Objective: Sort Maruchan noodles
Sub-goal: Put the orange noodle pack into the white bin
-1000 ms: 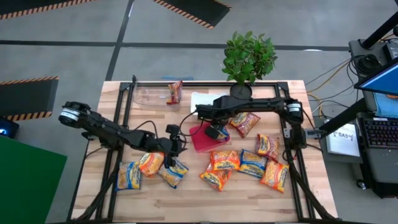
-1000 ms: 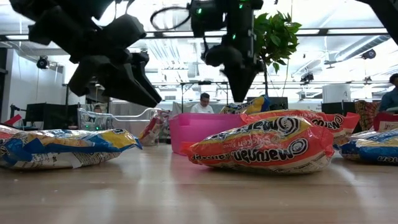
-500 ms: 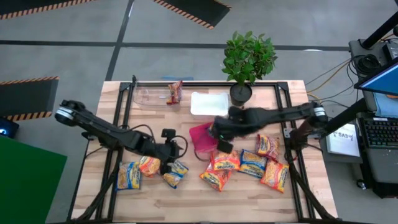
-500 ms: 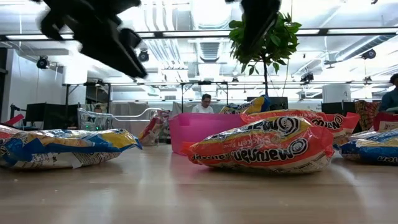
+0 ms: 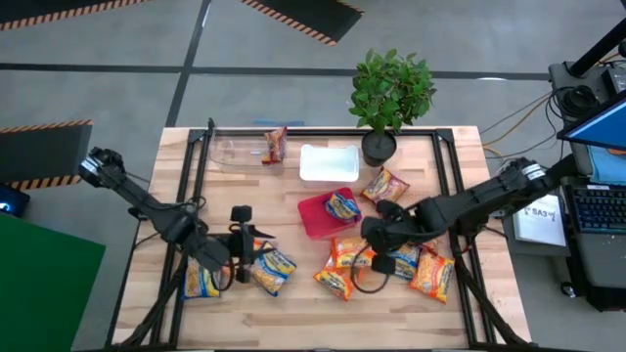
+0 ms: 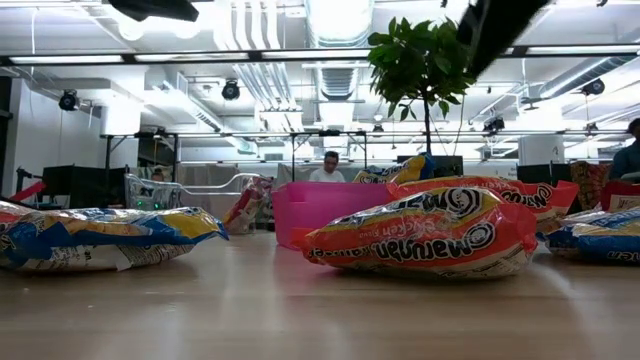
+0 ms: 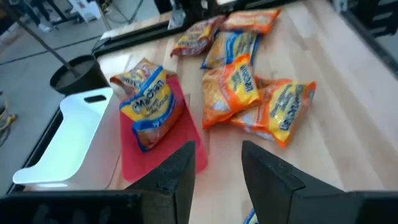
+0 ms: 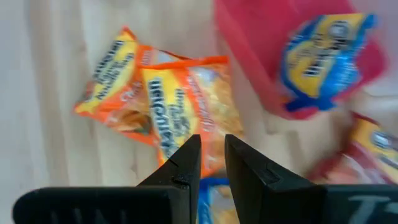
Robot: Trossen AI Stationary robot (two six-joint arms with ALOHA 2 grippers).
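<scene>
Maruchan noodle packets lie flat on the wooden table. One blue-and-yellow packet (image 5: 342, 205) (image 7: 149, 106) rests in the red tray (image 5: 315, 223). A reddish-pink one (image 5: 275, 145) sits in the clear tray (image 5: 230, 152), and another (image 5: 388, 184) lies beside the red tray. Orange packets (image 5: 352, 252) (image 8: 177, 118) and blue-and-yellow ones (image 5: 399, 259) cluster near the right. My right gripper (image 5: 370, 240) (image 8: 211, 165) hovers over that cluster, narrowly open and empty. My left gripper (image 5: 252, 252) (image 7: 217, 180) is open and empty above the packets near the left (image 5: 274, 269).
A white tray (image 5: 330, 163) and a potted plant (image 5: 391, 93) stand at the far edge. A black frame (image 5: 196, 176) runs along the table's sides. In the low view a big orange packet (image 6: 420, 240) lies close in front. A person (image 6: 328, 168) sits far behind.
My right gripper left the red tray, swinging toward the right and near edge, over the orange packets. The blue-and-yellow packet now lies uncovered in the red tray. My left gripper drew back toward the left and near edge. In the low view both grippers rose to the top edge of the picture.
</scene>
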